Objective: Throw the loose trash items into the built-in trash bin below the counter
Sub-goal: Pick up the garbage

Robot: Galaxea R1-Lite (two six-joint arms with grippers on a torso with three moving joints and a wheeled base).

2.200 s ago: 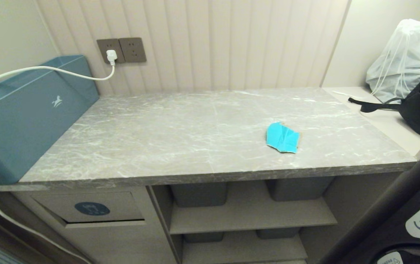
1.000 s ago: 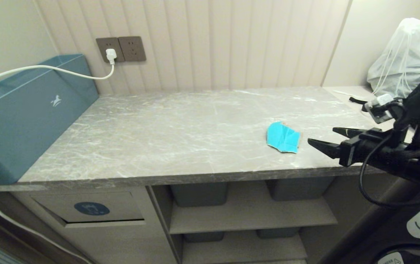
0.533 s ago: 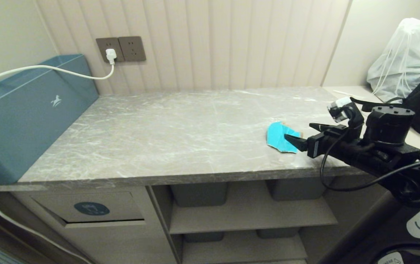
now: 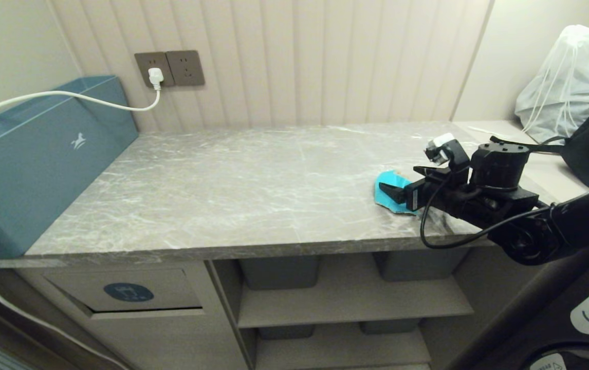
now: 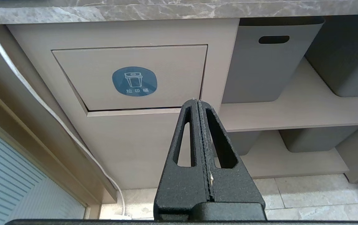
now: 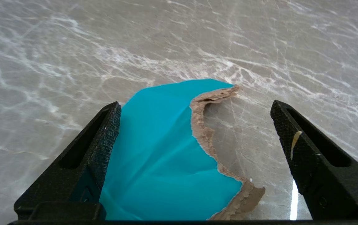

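- Your right gripper's fingers stand wide apart, holding nothing, one on each side of the turquoise scrap.
- In the right wrist view one finger overlaps the scrap's edge, while the other sits clear of it over bare marble; you cannot tell whether either tip touches the paper.
- You will find the scrap lying flat on the table, towards the robot's right and near the front edge, its torn brown edge showing.
- From the head view, your right gripper reaches in low over the table from the right, partly covering the scrap.
- Your left gripper's fingers are pressed tightly together and hold nothing; the gripper hangs at about table height, pointing at the built-in trash bin.
- The bin's flap with its dark-blue sticker sits in the cabinet front under the table's left part, well apart from the scrap.
- A big blue box stands on the table's left end, and grey tubs sit on the shelves beside the bin.
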